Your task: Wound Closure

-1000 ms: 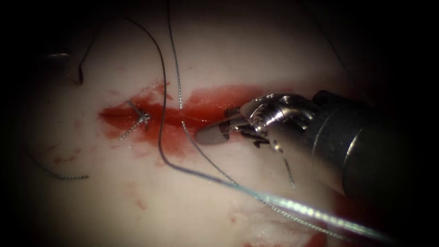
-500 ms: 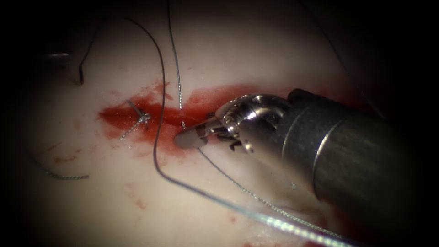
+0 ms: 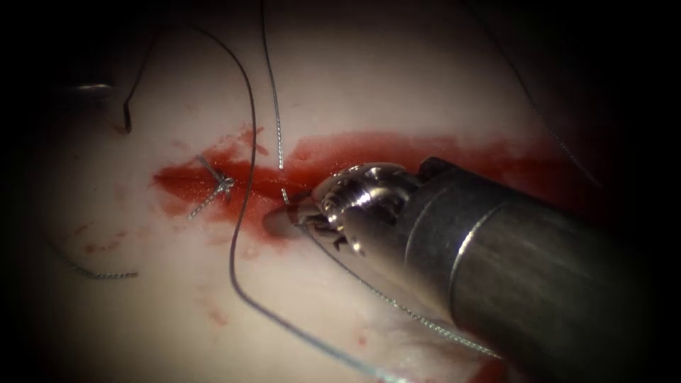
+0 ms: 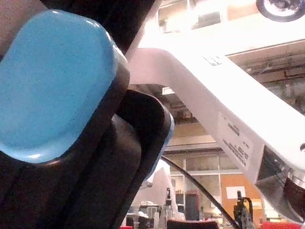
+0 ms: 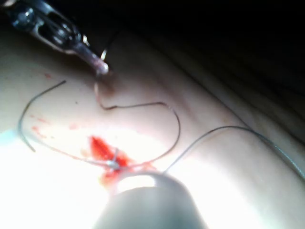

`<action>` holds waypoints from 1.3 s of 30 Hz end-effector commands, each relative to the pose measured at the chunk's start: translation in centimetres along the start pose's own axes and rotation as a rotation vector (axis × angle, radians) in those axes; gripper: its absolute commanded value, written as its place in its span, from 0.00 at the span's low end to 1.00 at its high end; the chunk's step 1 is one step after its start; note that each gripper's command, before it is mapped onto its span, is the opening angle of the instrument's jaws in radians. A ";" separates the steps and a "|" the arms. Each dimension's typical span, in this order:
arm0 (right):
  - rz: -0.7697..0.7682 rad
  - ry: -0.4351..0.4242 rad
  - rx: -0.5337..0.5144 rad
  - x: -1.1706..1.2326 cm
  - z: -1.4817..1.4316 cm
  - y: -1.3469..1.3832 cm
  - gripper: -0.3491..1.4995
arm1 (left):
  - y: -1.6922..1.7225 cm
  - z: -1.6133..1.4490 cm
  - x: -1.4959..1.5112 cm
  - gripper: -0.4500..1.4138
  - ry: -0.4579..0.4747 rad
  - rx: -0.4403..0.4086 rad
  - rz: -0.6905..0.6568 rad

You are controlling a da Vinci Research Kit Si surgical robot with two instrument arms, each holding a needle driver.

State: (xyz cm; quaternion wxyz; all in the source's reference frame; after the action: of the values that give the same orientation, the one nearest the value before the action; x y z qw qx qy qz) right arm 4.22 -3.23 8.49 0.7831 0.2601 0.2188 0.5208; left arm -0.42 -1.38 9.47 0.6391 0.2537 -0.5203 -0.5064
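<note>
The tissue (image 3: 397, 78) has a cut (image 3: 369, 152) running left to right, wet with red fluid. My right tool (image 3: 282, 215) lies over the cut from the right. Its jaws are shut on the braided thread (image 3: 277, 120) where that strand comes out of the cut. A knotted stitch (image 3: 221, 186) sits at the cut's left end. My left tool (image 5: 101, 68) is far left of the cut, shut on the curved needle, whose dark thread (image 3: 250, 142) loops down across the cut. The dark hook (image 3: 126, 119) below its tip is where the needle meets its thread.
A loose braided piece of thread (image 3: 99, 274) lies on the tissue at the lower left. The right tool's thick shaft (image 3: 539, 284) covers the right end of the cut. Another thin strand (image 3: 560, 145) runs down the far right.
The right tool has slid left along the cut and its open jaws have narrowed onto the braided thread. The dark loop has shifted a little left. The left tool has stayed still.
</note>
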 end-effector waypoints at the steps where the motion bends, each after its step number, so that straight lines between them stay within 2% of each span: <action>1: -0.001 0.014 0.010 0.15 0.06 0.00 0.09 | -0.01 0.06 -0.12 0.00 -0.006 0.002 0.004; 2: -0.001 0.018 0.015 0.15 0.06 0.00 0.00 | -0.01 0.06 -0.12 0.00 -0.006 0.003 0.004; 6: -0.007 0.011 0.026 0.13 0.07 0.06 0.00 | -0.01 0.06 -0.12 0.00 -0.006 0.003 0.004; 11: -0.013 -0.076 0.085 0.05 -0.06 0.14 0.00 | -0.02 0.06 -0.12 0.00 -0.005 0.003 0.004; 13: 0.011 -0.168 0.137 -0.06 -0.24 0.21 0.00 | -0.02 0.06 -0.12 0.00 -0.005 0.003 0.004; 15: -0.023 -0.293 0.137 -0.28 -0.53 0.32 0.00 | -0.02 0.06 -0.12 0.00 -0.005 0.004 0.004; 17: -0.030 -0.393 0.157 -0.39 -0.67 0.39 0.00 | -0.02 0.05 -0.12 0.00 -0.004 0.005 0.004; 18: -0.032 -0.469 0.168 -0.48 -0.77 0.44 0.00 | -0.02 0.05 -0.12 0.00 -0.004 0.005 0.004; 20: -0.018 -0.529 0.155 -0.62 -0.91 0.53 0.00 | -0.02 0.05 -0.13 0.00 -0.004 0.005 -0.002; 22: -0.033 -0.661 0.141 -1.01 -1.30 0.76 0.00 | -0.02 0.05 -0.13 0.00 -0.004 0.006 -0.002; 24: -0.044 -0.696 0.135 -1.17 -1.48 0.84 0.00 | -0.02 0.05 -0.13 0.00 -0.004 0.006 -0.002; 25: -0.048 -0.737 0.126 -1.32 -1.67 0.92 0.00 | -0.02 0.05 -0.12 0.00 -0.004 0.006 -0.002; 30: -0.133 -0.779 0.146 -1.44 -1.95 0.99 0.00 | -0.03 0.05 -0.13 0.00 -0.003 0.006 -0.004; 32: -0.149 -0.790 0.149 -1.43 -1.96 0.99 0.00 | -0.03 0.05 -0.13 0.00 -0.003 0.006 -0.004; 33: -0.170 -0.779 0.157 -1.41 -1.95 0.99 0.25 | -0.03 0.05 -0.13 0.00 -0.003 0.006 -0.004; 35: -0.240 -0.710 0.190 -1.36 -1.95 0.99 0.50 | -0.03 0.05 -0.13 0.00 -0.003 0.006 -0.004; 36: -0.264 -0.561 0.208 -1.23 -1.93 0.98 0.64 | -0.03 0.05 -0.13 0.00 -0.003 0.006 -0.004; 38: -0.271 -0.352 0.192 -1.04 -1.89 0.96 0.67 | -0.03 0.05 -0.13 0.00 -0.003 0.006 -0.004; 39: -0.281 -0.215 0.145 -0.82 -1.81 0.91 0.73 | -0.03 0.05 -0.13 0.00 -0.003 0.006 -0.004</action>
State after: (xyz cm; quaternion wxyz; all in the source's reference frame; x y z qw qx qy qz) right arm 2.18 -3.39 7.73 0.8388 0.3129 0.2146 0.3906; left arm -0.42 -1.38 9.45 0.6371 0.2578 -0.5192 -0.5080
